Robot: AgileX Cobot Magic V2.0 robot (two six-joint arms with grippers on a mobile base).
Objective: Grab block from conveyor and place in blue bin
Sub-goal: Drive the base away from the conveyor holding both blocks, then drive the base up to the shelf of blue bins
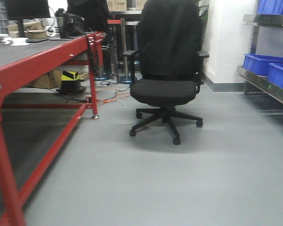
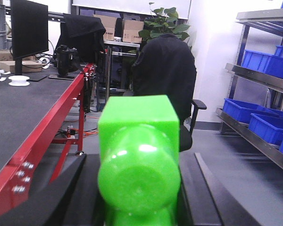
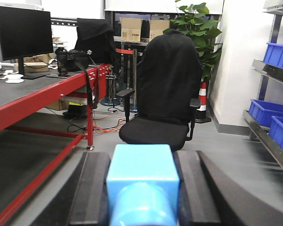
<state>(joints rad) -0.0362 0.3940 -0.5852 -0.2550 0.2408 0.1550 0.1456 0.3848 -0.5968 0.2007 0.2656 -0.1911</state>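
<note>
My left gripper is shut on a bright green block that fills the space between its black fingers. My right gripper is shut on a light blue block between its black fingers. Both are held in the air, facing the room. The conveyor with its dark belt and red frame runs along the left in the front view; it also shows in the left wrist view and right wrist view. Blue bins sit on metal shelves at the right.
A black office chair stands on the grey floor ahead, between conveyor and shelves. A monitor, a black bag and small white items sit on the conveyor's far end. Cables lie on the floor by the red legs. A potted plant stands behind.
</note>
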